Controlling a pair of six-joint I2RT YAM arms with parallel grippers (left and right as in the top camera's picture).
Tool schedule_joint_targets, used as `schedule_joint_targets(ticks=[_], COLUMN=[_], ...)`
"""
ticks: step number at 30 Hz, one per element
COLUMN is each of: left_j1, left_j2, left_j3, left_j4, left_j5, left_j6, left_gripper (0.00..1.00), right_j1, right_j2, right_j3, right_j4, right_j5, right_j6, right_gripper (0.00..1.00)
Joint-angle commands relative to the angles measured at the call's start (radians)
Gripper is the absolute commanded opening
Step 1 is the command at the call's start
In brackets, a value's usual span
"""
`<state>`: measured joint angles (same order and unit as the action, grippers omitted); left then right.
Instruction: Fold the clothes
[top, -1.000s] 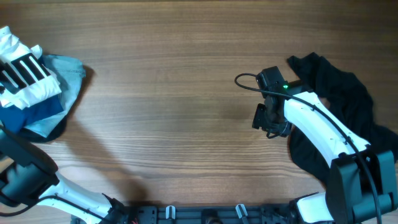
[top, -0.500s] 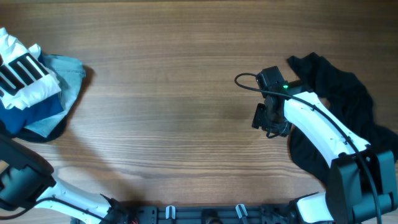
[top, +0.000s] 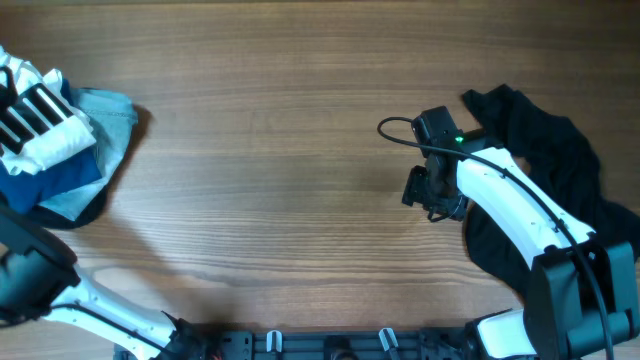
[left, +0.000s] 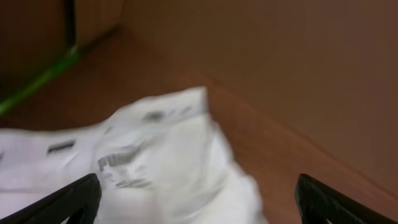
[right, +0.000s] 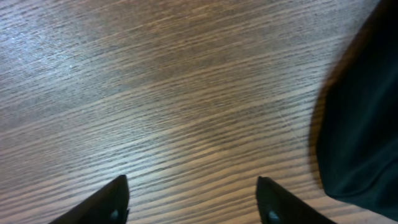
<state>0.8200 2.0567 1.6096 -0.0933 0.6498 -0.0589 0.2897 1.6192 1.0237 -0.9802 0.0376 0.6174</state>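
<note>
The clothes, a white shirt (top: 40, 135) with black bars, lie bunched on a pile at the table's far left edge. In the left wrist view the white cloth (left: 168, 155) is blurred, with small grey print on it. My left gripper (left: 196, 193) is wide open right over it, one dark finger on each side, gripping nothing. In the overhead view the left gripper is past the left edge. My right gripper (top: 420, 190) is open over bare wood (right: 193, 124) at centre right, with nothing between its fingers (right: 115, 196).
Under the white shirt lie a dark blue cloth (top: 55, 180) and a light blue cloth (top: 110, 115). A black garment (top: 545, 160) is heaped at the right, beside and under the right arm, and shows at the edge of the right wrist view (right: 364, 124). The left arm (top: 40, 275) crosses the lower left corner.
My left gripper has opened wide, and the white shirt has sunk and shifted slightly left on the pile. The right gripper's fingers have spread a little wider; the right arm stays put.
</note>
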Motion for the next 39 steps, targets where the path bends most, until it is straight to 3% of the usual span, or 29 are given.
schedule_joint_targets(ticks=[1,4,7,10,13,16,21,23,27,29,32,34,36,39], left_j1=[-0.069,-0.206,-0.381,-0.65,-0.797,-0.858,-0.826,-0.811,-0.83,-0.863,-0.915,-0.946,-0.946,-0.946], left_j2=[-0.198,-0.245,-0.24,-0.227,-0.225,-0.226,-0.226,-0.24,-0.362,-0.526,-0.802,-1.039,-1.204,-1.313], left_j3=[0.029,0.029,0.029,0.029,0.029,0.029,0.029,0.029,0.024,-0.036,-0.239,-0.454,-0.594,-0.632], left_j4=[-0.027,-0.174,-0.379,-0.624,-0.798,-0.996,-1.297,-1.357,-1.345,-1.242,-1.035,-0.872,-0.774,-0.798], left_j5=[0.039,0.034,-0.055,-0.295,-0.33,-0.374,-0.392,-0.528,-0.581,-0.586,-0.633,-0.655,-0.655,-0.655], left_j6=[-0.009,0.002,0.002,0.002,0.002,0.002,-0.008,-0.129,-0.151,-0.147,-0.148,-0.148,-0.155,-0.156], left_gripper=[1.0,1.0,1.0,1.0,1.0,1.0,1.0,1.0,1.0,1.0,1.0,1.0,1.0,1.0], right_j1=[-0.003,-0.003,-0.003,-0.003,-0.029,-0.11,-0.14,-0.14,-0.127,-0.074,0.02,0.052,0.052,0.052], right_j2=[-0.014,-0.014,-0.014,-0.014,-0.013,-0.015,-0.126,-0.198,-0.373,-0.535,-0.753,-0.901,-0.945,-0.928], right_j3=[0.014,0.014,0.014,0.014,0.037,0.144,0.201,0.2,0.13,0.025,-0.116,-0.209,-0.233,-0.233], right_j4=[0.021,0.124,0.235,0.381,0.455,0.283,0.06,-0.014,-0.023,0.068,0.185,0.215,0.202,0.201], right_j5=[-0.026,-0.155,-0.189,-0.189,-0.196,-0.196,-0.192,-0.176,-0.079,-0.041,0.121,0.206,0.206,0.206], right_j6=[0.01,-0.072,-0.068,-0.08,-0.232,-0.323,-0.273,-0.273,-0.222,-0.222,-0.215,-0.129,-0.109,-0.109], right_gripper=[0.84,1.0,1.0,1.0,1.0,1.0,1.0,0.99,1.0,1.0,1.0,1.0,1.0,1.0])
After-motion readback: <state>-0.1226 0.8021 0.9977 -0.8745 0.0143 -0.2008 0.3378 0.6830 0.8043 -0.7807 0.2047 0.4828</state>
